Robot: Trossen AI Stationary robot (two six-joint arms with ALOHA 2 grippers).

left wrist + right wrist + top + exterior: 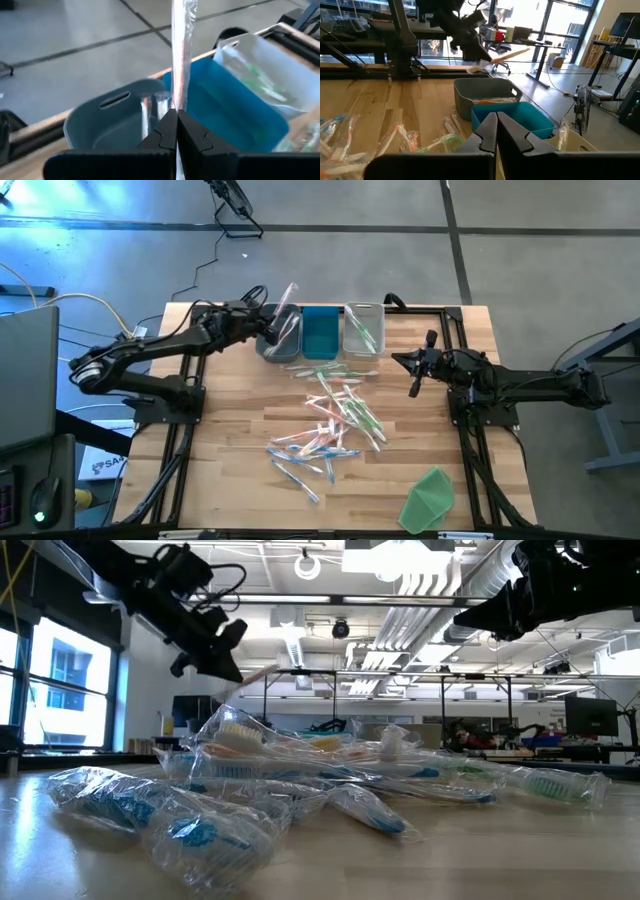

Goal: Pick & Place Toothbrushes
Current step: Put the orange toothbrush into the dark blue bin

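Observation:
A heap of wrapped toothbrushes [330, 425] in pink, blue and green lies mid-table, close up in the low view [300, 775]. At the far edge stand three bins: grey [280, 345], blue [322, 332] and clear [364, 328], the clear one holding green toothbrushes [260, 82]. My left gripper [270, 332] is over the grey bin [110, 120], shut on a wrapped pink toothbrush [181, 50]. It shows too in the right wrist view [512, 54]. My right gripper [414, 380] waits shut at the table's right, holding nothing [496, 122]. My left gripper pinches the wrapped pink toothbrush near one end [176, 102] between its two fingers. The fingers come from the table's left, slanting a little downward. The toothbrush sticks out past the fingertips, slanting up toward the far edge, lifted clear above the grey bin.
A folded green cloth [428, 500] lies at the near right corner. Black rails [452, 330] frame the table. The blue bin [235, 110] stands right beside the grey one. Bare wood lies left of the heap [230, 430].

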